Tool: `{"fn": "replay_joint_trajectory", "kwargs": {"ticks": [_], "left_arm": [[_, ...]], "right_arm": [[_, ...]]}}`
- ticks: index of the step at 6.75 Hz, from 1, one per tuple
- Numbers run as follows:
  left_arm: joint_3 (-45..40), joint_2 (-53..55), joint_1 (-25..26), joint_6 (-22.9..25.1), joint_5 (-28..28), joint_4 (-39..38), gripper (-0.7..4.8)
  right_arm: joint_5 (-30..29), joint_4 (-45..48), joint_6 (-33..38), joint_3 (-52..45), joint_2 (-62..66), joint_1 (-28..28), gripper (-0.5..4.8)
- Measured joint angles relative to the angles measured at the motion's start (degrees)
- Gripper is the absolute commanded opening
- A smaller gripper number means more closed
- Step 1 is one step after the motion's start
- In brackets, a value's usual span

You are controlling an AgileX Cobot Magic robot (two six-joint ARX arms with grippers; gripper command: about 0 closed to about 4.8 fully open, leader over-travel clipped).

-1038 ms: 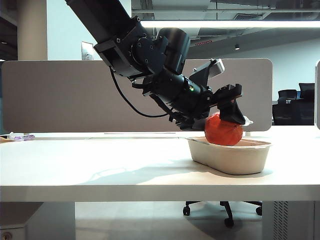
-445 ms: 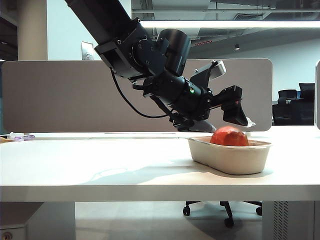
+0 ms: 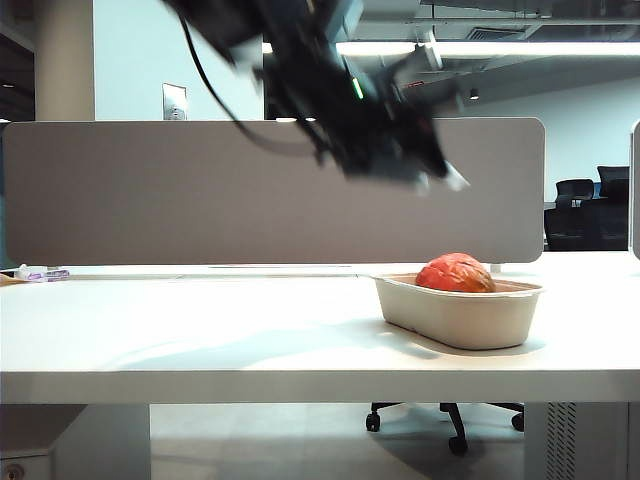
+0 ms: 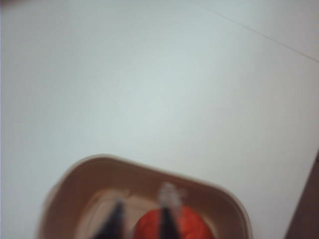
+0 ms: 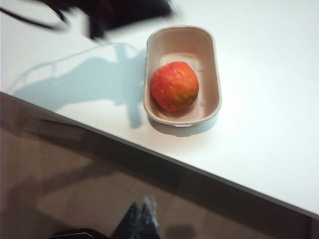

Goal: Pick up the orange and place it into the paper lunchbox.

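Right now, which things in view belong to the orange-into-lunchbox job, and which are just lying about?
Part of the job:
- orange, resting inside the lunchbox
- paper lunchbox, on the white table
- left tool, blurred, raised above the lunchbox, holding nothing

Just lying about:
- small item at the table's far left edge
- right tool, off the table, idle

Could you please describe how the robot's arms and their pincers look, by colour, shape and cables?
In the exterior view, the left arm is black and bulky, with a loose black cable, a small green light and a pale tip on the left pincer. Its wrist view shows two thin dark fingers, blurred. The right pincer shows two narrow dark grey-blue fingers lying together.
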Motion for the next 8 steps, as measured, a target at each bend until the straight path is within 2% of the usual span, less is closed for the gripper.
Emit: {"fn": "replay_joint_trajectory", "kwargs": {"ticks": [1, 2, 3, 4, 6, 8], "left_arm": [[0.15, -6.71, 0.09, 5.22, -0.28, -15.34, -0.08], [-0.22, -8.33, 0.00, 7.56, 0.68, -24.41, -0.08], [-4.57, -11.87, 0.00, 7.93, 4.55, -27.76, -0.08], [-6.86, -13.40, -0.04, 7.93, 4.83, -27.87, -0.08], [-17.97, -21.66, 0.00, 7.91, 4.81, -26.80, -0.08], [-37.55, -42.07, 0.02, 3.85, -2.01, -12.41, -0.08]], "right_arm": [[0.00, 0.02, 0.00, 0.00, 0.00, 0.00, -0.01], [0.00, 0.02, -0.02, 0.00, 0.00, 0.00, -0.01], [-0.37, 0.24, -0.09, -0.72, -0.07, 0.00, -0.01], [-1.03, 0.33, -0.15, -1.81, -0.42, 0.00, -0.01], [-1.86, 3.10, -0.26, -9.11, -4.33, 0.02, -0.01], [-1.64, 22.84, -2.89, -25.38, -21.81, 0.02, 0.00]]}}
